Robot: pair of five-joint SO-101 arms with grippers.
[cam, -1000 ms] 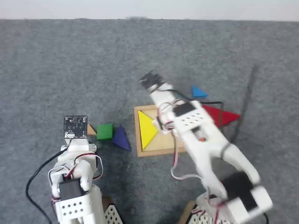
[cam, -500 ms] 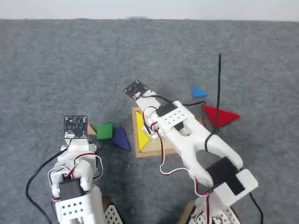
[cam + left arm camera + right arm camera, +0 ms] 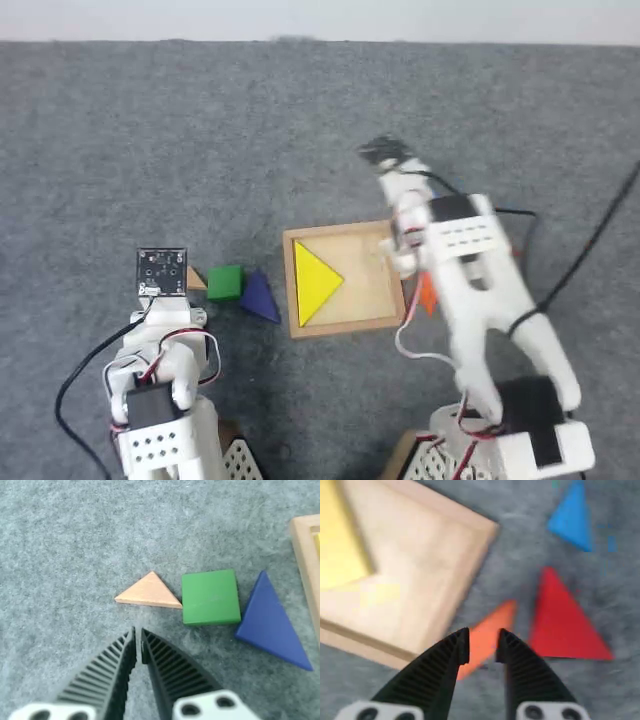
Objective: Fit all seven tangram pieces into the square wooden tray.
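From above, my right arm (image 3: 478, 285) hides most of the orange piece (image 3: 427, 293). My right gripper (image 3: 482, 642) hangs over it, slightly parted, empty. My left gripper (image 3: 138, 636) is all but closed, empty.

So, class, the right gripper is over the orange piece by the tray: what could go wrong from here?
1. The orange piece lies between the wooden tray and the red triangle; the right gripper may knock either aside.
2. It lies flat on the grey cloth, so the fingers might slip off it.
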